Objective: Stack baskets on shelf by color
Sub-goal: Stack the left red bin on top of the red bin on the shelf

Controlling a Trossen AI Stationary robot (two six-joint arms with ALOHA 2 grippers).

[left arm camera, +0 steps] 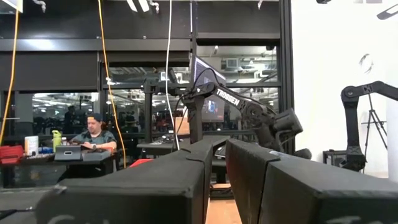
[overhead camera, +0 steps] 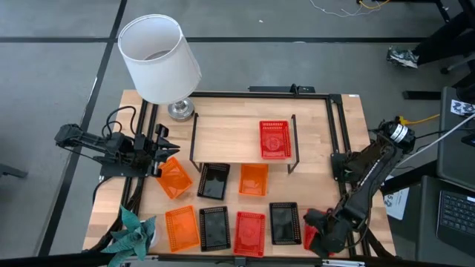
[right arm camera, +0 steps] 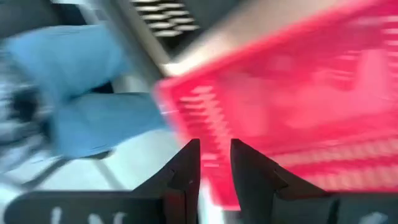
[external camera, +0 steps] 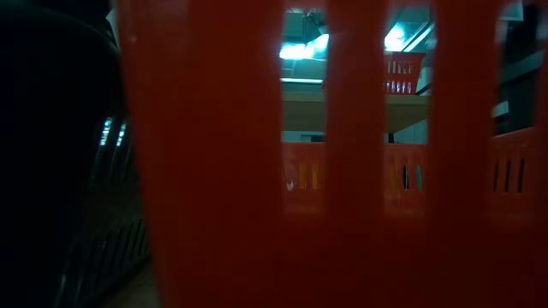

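Red mesh fills the low view. One red basket [overhead camera: 274, 139] sits on the shelf [overhead camera: 223, 141]; eight others lie on the table. Right gripper [right arm camera: 214, 163] is above a red one [right arm camera: 298, 106] at the table's near right corner. Left gripper [overhead camera: 165, 150] waits, narrow, empty. Only the high view shows the layout.

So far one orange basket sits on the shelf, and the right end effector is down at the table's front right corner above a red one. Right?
Not quite: the basket on the shelf is red, not orange, as the high view shows. The rest holds: the right end effector is at the table's front right corner above a red basket.
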